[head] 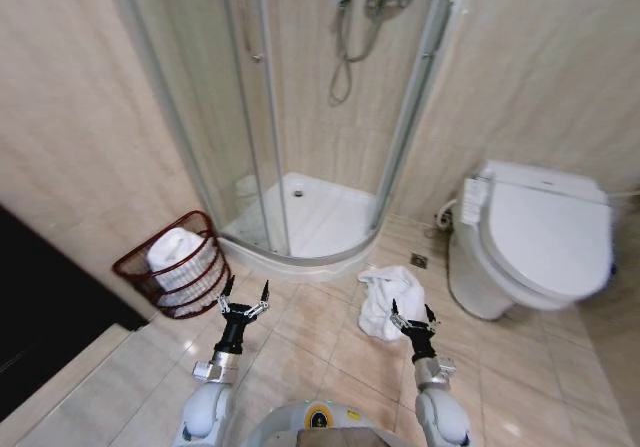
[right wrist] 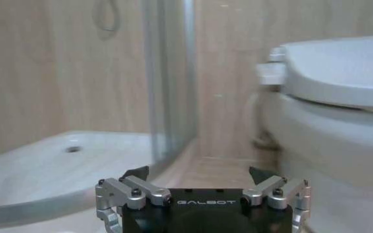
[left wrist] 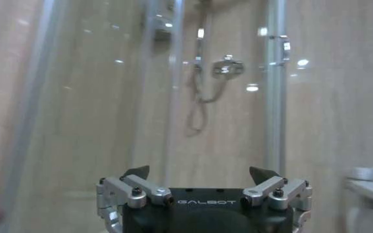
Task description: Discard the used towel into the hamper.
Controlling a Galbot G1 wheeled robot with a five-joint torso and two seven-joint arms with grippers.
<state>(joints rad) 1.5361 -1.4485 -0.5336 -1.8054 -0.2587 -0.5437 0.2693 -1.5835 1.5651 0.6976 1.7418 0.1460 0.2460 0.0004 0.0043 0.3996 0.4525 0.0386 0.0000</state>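
A crumpled white towel (head: 388, 300) lies on the tiled floor between the shower base and the toilet. The hamper (head: 150, 272), a dark reddish-brown ribbed basket, leans against the left wall and holds a white towel (head: 178, 252). My left gripper (head: 245, 298) is open, raised just right of the hamper's rim. My right gripper (head: 412, 317) is open too, hovering at the floor towel's near right edge, nothing between its fingers. In the wrist views each gripper (left wrist: 199, 171) (right wrist: 199, 171) shows spread, empty fingertips.
A curved glass shower enclosure (head: 300, 117) with a white base (head: 310, 217) stands straight ahead. A white toilet (head: 530, 237) with its lid shut is at the right. A floor drain (head: 419, 261) sits by the toilet. A dark surface (head: 40, 317) borders the left.
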